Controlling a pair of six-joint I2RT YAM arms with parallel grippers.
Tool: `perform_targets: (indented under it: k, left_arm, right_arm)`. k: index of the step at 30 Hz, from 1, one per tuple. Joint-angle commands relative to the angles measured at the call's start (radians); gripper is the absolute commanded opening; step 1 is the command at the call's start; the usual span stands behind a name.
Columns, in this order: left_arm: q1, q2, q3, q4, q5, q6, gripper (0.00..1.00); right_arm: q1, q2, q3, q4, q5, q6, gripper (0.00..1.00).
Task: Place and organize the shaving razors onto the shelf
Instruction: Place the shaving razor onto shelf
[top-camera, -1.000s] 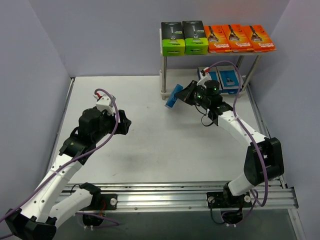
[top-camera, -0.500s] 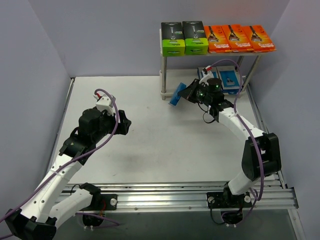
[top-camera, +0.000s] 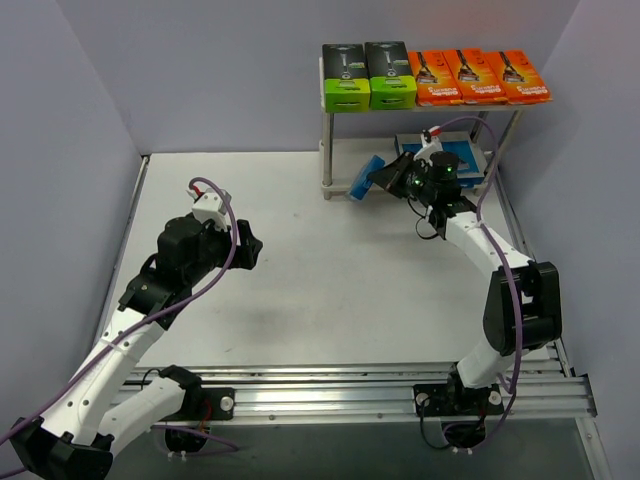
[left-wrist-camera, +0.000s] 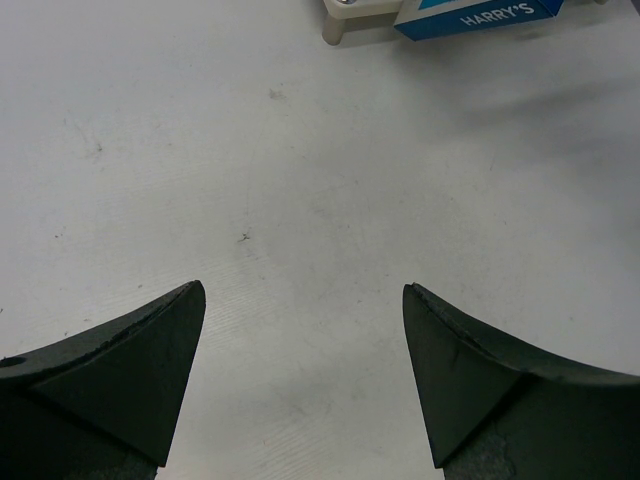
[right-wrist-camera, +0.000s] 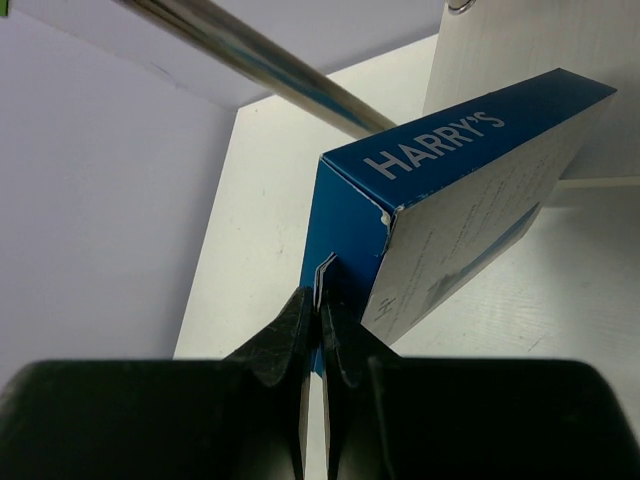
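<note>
1. The right tool (right-wrist-camera: 319, 302) is clamped shut on a thin end flap of a blue pack (right-wrist-camera: 455, 200). The pack hangs tilted just ahead of the tool, clear of the surface (top-camera: 300, 300).
2. Risk: the hold is on the flap only. The pack may swing, tear free or drop.
3. Risk: the shelf (top-camera: 322, 75) has its front post (right-wrist-camera: 250, 62) right beside the pack. A slightly off entry to the lower tier would likely strike it and twist the pack in the tool.
4. Risk: blue stock (top-camera: 468, 152) already lies on the lower tier beyond the tool. A push too deep could shove it askew.
5. The left tool (left-wrist-camera: 303, 290) stands apart, empty, well away from the shelf.
6. Count, top tier above the right tool: two green packs (top-camera: 390, 75), three orange packs (top-camera: 475, 77).
7. Count, blue: one in the tool. The number on the lower tier cannot be told, as the arm covers it.
</note>
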Motion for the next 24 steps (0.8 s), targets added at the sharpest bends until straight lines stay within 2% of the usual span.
perform_targets:
  k: [1,13,24]
  left_arm:
    - [-0.001,0.001,0.030,0.030,0.013,-0.007,0.89]
    - [0.000,0.010,0.030,0.030,0.016,-0.009,0.89]
    - [0.002,0.015,0.030,0.033,0.016,-0.009,0.89]
  right_arm:
    - [-0.018,-0.004,0.007,0.121,-0.042,0.029,0.00]
    - [-0.038,0.010,-0.014,0.256,-0.028,0.187,0.00]
    - [-0.038,0.031,-0.039,0.353,0.015,0.239,0.00]
